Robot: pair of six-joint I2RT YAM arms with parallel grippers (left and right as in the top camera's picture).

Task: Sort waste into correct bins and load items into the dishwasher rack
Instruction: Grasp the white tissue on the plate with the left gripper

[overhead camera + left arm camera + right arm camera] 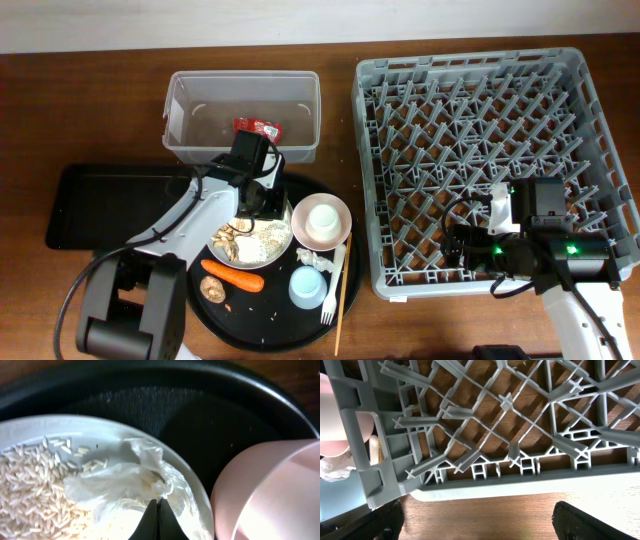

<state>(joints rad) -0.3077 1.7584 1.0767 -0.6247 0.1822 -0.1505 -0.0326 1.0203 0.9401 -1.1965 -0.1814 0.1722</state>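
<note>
Both pincers are showing: left gripper (158, 512) is pinching the crumpled white tissue (125, 485) at its tips; right gripper (477, 520) is hanging wide open, dishwasher rack (495, 435) ahead

Your left arm (185, 215) comes up from the near side and folds over at the wrist, so the left gripper (158, 505) points straight down. Its two fingers are pinched tight together, with no gap showing between the tips. Your right arm (585, 255) is held higher, coming in from the right with its wrist bent down. The right gripper (479, 510) points down with its jaws spread wide, and one dark finger (592, 522) sits in each lower corner of the wrist view.
</note>
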